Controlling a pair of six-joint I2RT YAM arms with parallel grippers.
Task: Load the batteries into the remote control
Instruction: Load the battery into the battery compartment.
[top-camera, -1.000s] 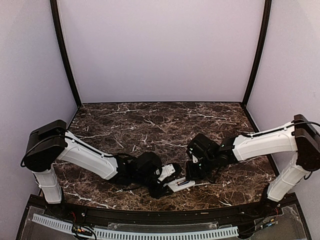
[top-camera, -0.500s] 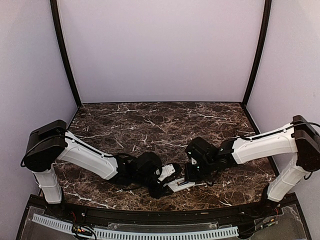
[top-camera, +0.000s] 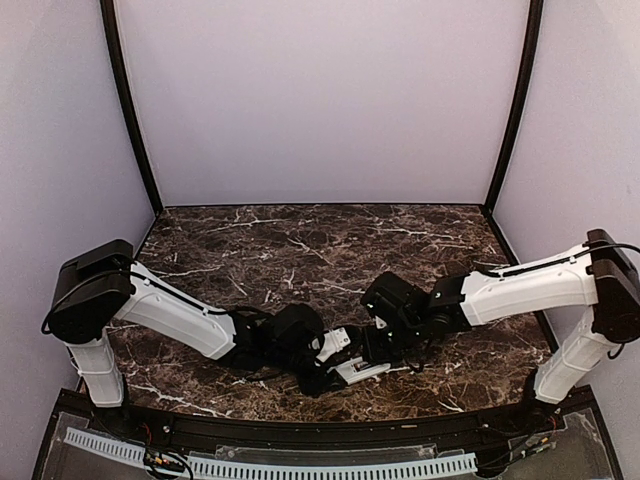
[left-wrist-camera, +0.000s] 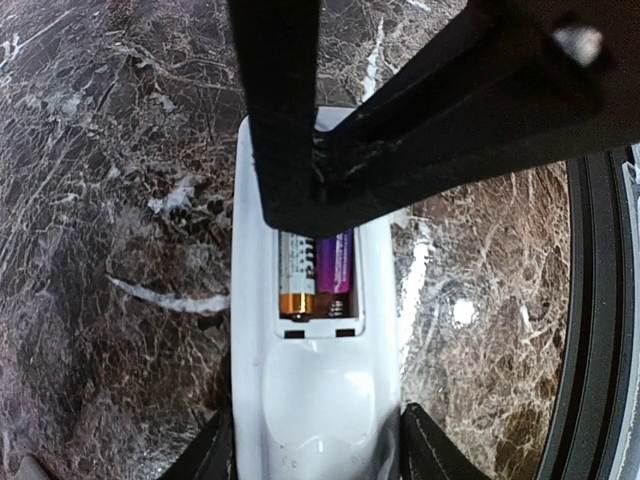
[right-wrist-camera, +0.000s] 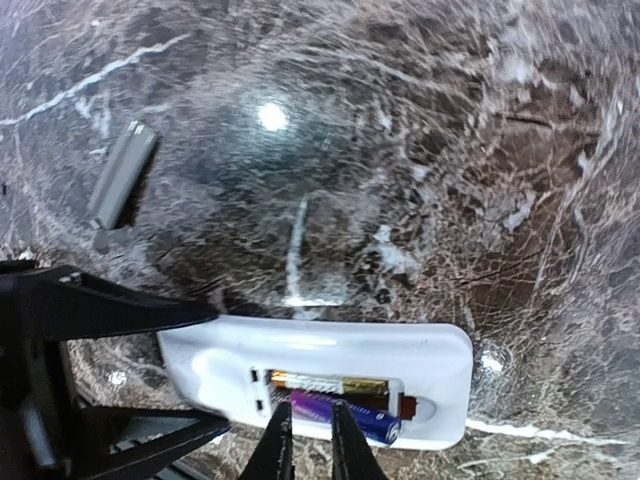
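Observation:
The white remote control lies back up, and my left gripper is shut on its sides at the near end. Its open slot holds two batteries: a white and gold one lying flat, and a purple one whose blue end sits raised at the slot's edge. My right gripper is nearly shut, its tips just above the purple battery. In the top view the remote sits between my left gripper and my right gripper. The right fingers hide the slot's far half.
A small flat grey cover piece lies on the dark marble table beyond the remote. The table's black front rim runs close beside the remote.
My right arm has moved slightly left over the remote, bringing its fingertips above the battery slot. The left gripper and the remote have stayed still.

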